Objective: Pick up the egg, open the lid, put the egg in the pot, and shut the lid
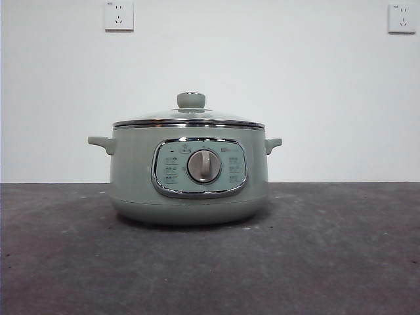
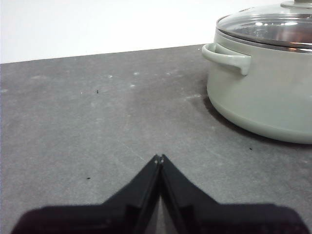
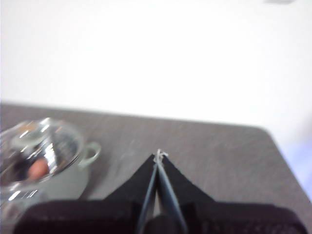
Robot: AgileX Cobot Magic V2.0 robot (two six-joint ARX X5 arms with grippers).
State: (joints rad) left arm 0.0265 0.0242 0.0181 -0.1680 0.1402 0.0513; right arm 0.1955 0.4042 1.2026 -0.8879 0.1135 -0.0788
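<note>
pot (image 2: 263,92) cut off by frame edge, egg (image 3: 38,169) blurred under lid (image 3: 36,148)

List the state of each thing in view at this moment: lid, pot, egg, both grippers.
lid: on the pot, closed.
pot: upright on the table, covered.
egg: orange blur seen through the glass, apparently inside the pot.
left gripper: shut, empty, low over the table beside the pot.
right gripper: shut, empty, raised away from the pot.

my pot (image 1: 131,177) looked smooth satin green, its lid (image 1: 157,116) glossy glass with shiny steel rim, the surface (image 1: 341,256) rough matt grey.
</note>
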